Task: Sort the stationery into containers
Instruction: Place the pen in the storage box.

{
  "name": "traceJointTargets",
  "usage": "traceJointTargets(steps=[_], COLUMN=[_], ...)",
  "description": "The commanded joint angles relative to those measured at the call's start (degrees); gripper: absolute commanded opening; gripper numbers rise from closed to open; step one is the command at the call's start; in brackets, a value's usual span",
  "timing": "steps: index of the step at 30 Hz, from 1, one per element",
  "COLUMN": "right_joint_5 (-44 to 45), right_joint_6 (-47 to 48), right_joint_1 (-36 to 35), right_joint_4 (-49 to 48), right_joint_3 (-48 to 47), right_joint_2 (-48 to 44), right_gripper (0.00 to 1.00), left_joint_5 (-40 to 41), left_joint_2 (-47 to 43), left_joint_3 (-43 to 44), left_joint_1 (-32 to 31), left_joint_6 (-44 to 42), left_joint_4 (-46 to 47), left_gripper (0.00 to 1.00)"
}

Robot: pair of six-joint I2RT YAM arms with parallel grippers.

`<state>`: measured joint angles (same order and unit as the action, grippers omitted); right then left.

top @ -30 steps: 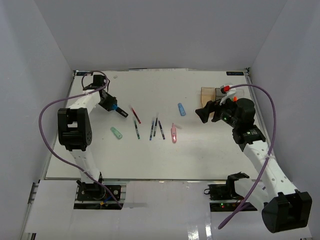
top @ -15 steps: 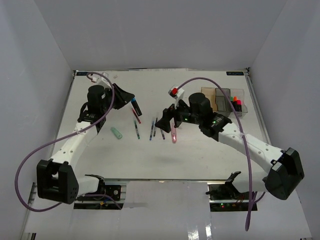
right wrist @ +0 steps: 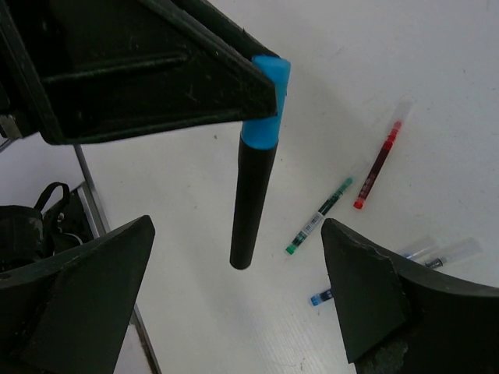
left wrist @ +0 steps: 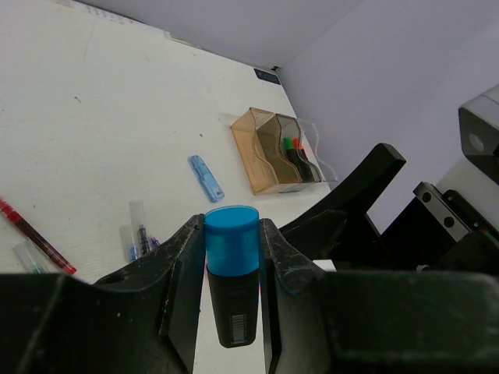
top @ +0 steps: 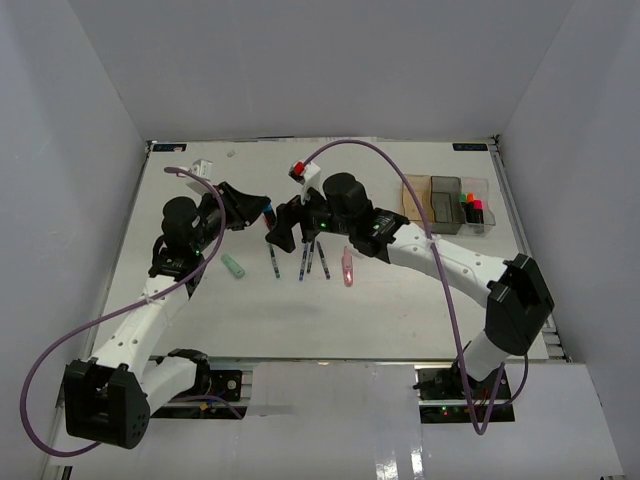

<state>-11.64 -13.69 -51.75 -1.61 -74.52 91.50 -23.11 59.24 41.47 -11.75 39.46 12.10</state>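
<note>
My left gripper (left wrist: 231, 227) is shut on a black highlighter with a blue cap (left wrist: 231, 273), holding it by the cap in the air above the table. In the top view that left gripper (top: 256, 212) meets my right gripper (top: 279, 230) near the table's middle. The right gripper (right wrist: 238, 226) is open wide, its fingers on either side of the highlighter's black body (right wrist: 253, 199) without touching it. The containers stand at the back right: amber (top: 413, 190), grey (top: 444, 188) and clear (top: 477, 190). Three bright-capped highlighters (top: 472, 211) stand in the clear one.
Loose on the table lie a mint marker (top: 233, 266), a pink marker (top: 347, 267), several thin pens (top: 305, 262), a green pen (right wrist: 318, 216), a red pen (right wrist: 378, 164) and a blue marker (left wrist: 205, 177). The right arm (top: 430, 250) reaches across the table from the right.
Both arms swung toward the middle. The left gripper carried the highlighter rightward; the right gripper came from the bins to either side of its body and opened a little wider.
</note>
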Motion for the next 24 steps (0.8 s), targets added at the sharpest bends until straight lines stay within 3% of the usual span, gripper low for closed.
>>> traceJointTargets(steps=[1,6,12,15,18,22,23,24], right_joint_5=[1.36,0.48,0.92,1.97,3.37,6.27,6.97,7.85], right_joint_6=[-0.9,-1.25,-1.16,-0.99,-0.37,0.94,1.82,2.44], right_joint_1=[-1.16,-1.43,-1.6,-1.6,-1.6,-1.6,-1.52,-1.52], right_joint_4=[-2.61,-3.05,-3.31,-3.32,-2.53,-0.42,0.11,0.72], right_joint_3=[-3.87,-4.67,-4.67,-4.14,-3.79,-2.91,-2.3,-1.86], right_joint_2=[1.74,3.59,3.95,3.6,3.16,2.19,1.93,1.75], right_gripper=[0.92,0.78,0.49,0.24,0.15,0.09,0.09,0.09], left_joint_5=[-2.81,-4.39,-4.48,-4.74,-5.01,-4.13,-3.7,-3.26], left_joint_2=[-1.32,-1.5,-1.67,-1.59,-1.59,-1.59,-1.59,-1.59], left_joint_3=[-1.13,-3.33,-3.68,-3.77,-3.68,-3.24,-2.89,-2.72], left_joint_1=[-0.21,-0.21,-0.21,-0.21,-0.21,-0.21,-0.21,-0.21], left_joint_6=[0.26,2.2,2.46,2.46,1.85,0.27,-0.26,-0.7], left_joint_4=[4.41,7.24,7.06,6.89,6.45,4.78,4.08,3.47], left_gripper=[0.22,0.24,0.24,0.24,0.27,0.46,0.57,0.62])
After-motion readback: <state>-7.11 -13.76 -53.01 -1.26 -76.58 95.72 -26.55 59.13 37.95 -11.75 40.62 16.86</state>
